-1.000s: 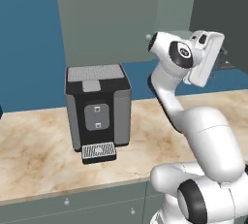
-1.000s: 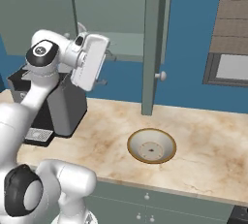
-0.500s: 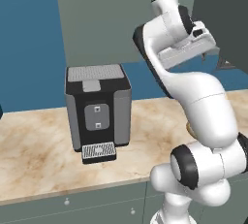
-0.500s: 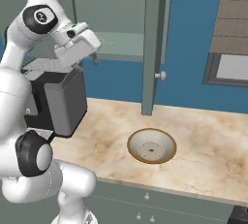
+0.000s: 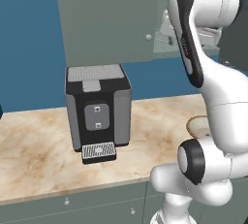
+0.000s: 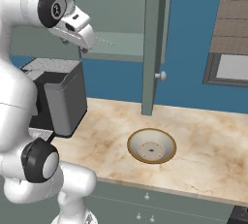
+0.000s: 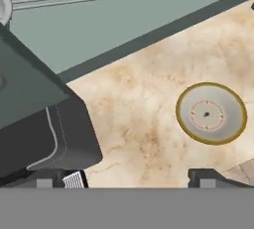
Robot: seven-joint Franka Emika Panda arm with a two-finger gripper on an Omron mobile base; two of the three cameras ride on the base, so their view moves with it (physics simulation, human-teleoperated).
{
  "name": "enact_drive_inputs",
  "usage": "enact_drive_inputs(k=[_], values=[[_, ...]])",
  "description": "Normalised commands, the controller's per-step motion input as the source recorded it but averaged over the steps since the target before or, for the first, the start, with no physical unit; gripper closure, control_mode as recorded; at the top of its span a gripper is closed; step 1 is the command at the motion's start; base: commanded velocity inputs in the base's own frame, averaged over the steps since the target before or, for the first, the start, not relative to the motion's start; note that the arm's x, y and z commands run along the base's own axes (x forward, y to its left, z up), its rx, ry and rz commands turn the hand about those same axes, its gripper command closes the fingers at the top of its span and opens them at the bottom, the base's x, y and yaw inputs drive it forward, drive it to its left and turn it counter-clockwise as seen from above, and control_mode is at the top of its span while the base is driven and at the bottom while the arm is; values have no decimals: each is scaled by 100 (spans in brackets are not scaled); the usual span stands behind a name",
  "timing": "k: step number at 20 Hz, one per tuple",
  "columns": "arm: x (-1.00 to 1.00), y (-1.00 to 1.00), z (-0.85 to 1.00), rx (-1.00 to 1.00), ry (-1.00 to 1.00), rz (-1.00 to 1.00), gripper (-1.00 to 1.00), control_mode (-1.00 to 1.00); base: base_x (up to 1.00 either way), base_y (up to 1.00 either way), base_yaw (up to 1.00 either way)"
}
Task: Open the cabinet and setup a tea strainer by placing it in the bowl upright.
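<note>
- Your gripper (image 7: 131,178) has its jaws spread wide with nothing between them. It sits high by the cabinet (image 6: 155,34), just in front of the shelf (image 7: 124,20).
- The tea strainer (image 7: 54,0) lies on that shelf. Its round cup is cut off at the left edge of the hand view, so you cannot judge the cup's tilt from here.
- Its long axis is the thin wire handle. In the hand view the handle runs from the cup towards the right, roughly along the shelf's front edge. In the right base view the same wire (image 6: 105,40) points towards the open door.
- The first risk is aim. The hand camera looks mostly down at the counter (image 7: 144,124), and the strainer sits off to one corner. Closing from here would probably catch air or the shelf lip.
- The second risk is the grip. The handle is thin, so a pinch on it alone may let the cup swing or slip out. A push could also slide it deeper onto the shelf.
- The third risk is clearance — the coffee machine (image 6: 60,97) stands right under the hand, and the open door's edge is near on the way to the bowl (image 6: 151,145).
- The last risk is the drop. The bowl is shallow, so a tilted release may tip the strainer over — you need it upright.
</note>
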Motion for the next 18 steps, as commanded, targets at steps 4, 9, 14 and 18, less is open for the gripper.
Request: enact_drive_inputs(k=[4, 9, 14, 18], values=[[0, 47, 64, 12, -38, 23, -100, -100, 0, 0, 0], [3, 76, 15, -8, -25, 27, -100, -100, 0, 0, 0], [17, 50, -8, -24, 6, 8, -100, -100, 0, 0, 0], [61, -27, -19, -16, 14, -20, -100, -100, 0, 0, 0]])
